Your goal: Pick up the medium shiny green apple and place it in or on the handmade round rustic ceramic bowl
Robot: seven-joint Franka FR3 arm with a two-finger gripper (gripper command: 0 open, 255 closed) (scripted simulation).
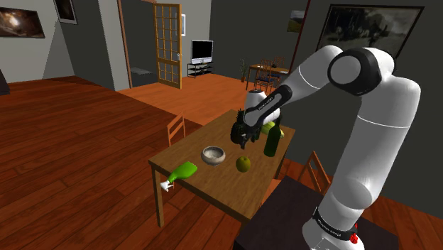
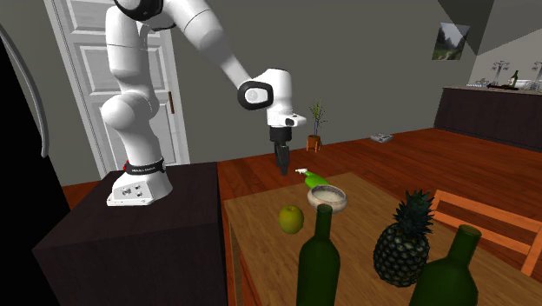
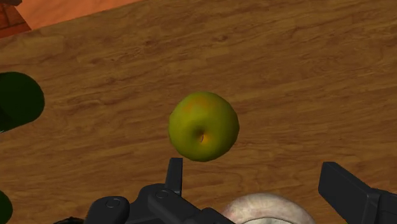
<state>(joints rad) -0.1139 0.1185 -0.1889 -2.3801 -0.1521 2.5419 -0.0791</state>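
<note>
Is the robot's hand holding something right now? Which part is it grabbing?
Nothing is held. The gripper hangs open and empty above the wooden table. The green apple lies on the table, with neither finger touching it.

Partly beyond the wrist view's edge: the pale bowl [image 3: 267,209] and a dark green bottle [image 3: 18,100].

Bare wood lies all round the apple [image 1: 243,164], which sits near the table's [image 1: 213,182] edge on the stand side. The bowl [image 1: 212,154] sits close by but apart from it, with an open gap between them. Two dark bottles [image 2: 320,261] and a pineapple [image 2: 404,242] crowd one end of the table. A spray bottle [image 1: 181,172] lies at the opposite corner, nozzle over the edge.
</note>
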